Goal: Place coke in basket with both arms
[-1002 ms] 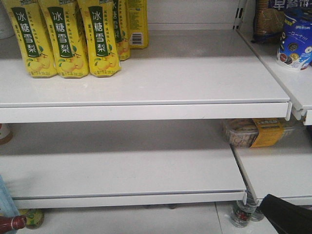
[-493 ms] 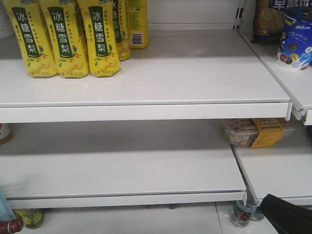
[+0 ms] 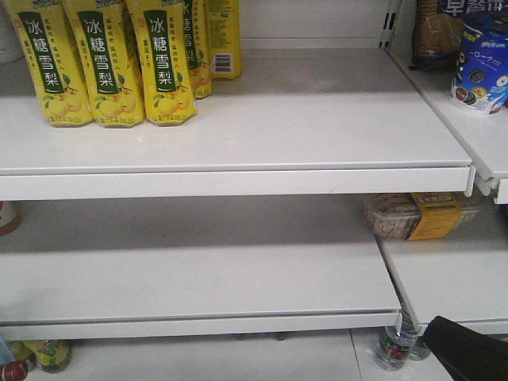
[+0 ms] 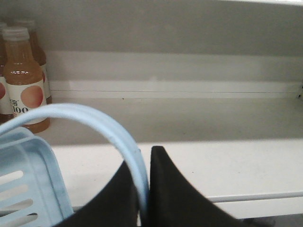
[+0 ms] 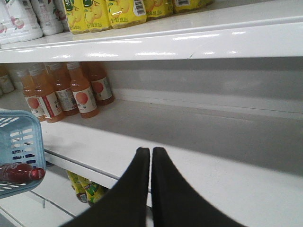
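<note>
The pale blue basket hangs at the left edge of the right wrist view, in front of the lower shelf. The coke lies on its side inside it, red cap pointing right. My left gripper is shut on the basket's strap handle, which arches up between its fingers; the basket's rim shows below left. My right gripper is shut with nothing in it, over the lower shelf and well right of the basket. In the front view only the coke cap and a sliver of the basket's edge peek in at the bottom left.
Yellow pear-drink bottles stand on the upper shelf. Orange juice bottles line the back left of the lower shelf. Snack packs lie at the right. Small bottles stand under the shelf by my right arm.
In the front view the coke's cap and the basket's edge have sunk down and left, almost out of the frame. The right arm has stayed put.
</note>
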Robot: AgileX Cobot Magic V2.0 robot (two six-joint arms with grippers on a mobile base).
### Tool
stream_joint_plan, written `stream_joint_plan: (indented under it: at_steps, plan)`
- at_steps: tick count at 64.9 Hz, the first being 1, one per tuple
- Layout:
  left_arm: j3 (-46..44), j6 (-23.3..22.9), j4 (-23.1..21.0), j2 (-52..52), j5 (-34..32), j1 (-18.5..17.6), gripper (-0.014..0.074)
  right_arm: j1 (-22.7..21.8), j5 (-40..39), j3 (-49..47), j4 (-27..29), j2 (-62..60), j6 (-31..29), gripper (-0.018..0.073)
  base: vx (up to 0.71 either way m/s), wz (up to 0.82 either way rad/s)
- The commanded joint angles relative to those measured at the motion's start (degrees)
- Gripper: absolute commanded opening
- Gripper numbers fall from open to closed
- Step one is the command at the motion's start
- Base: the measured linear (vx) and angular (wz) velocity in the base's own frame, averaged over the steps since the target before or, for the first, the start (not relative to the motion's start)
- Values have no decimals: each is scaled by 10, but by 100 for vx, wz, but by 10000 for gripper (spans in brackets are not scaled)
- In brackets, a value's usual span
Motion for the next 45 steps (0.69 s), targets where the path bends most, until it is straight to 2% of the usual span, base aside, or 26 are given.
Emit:
stream_joint_plan:
  at_steps: [1,45]
  plan:
    - [0,26,25,-13,-84,0,-6,-1,12,-15,-22,5,-2,-5,0,0]
    - [0,26,25,-12,-84,0,-6,-1,13,-15,-21,5,-2,-5,0,0]
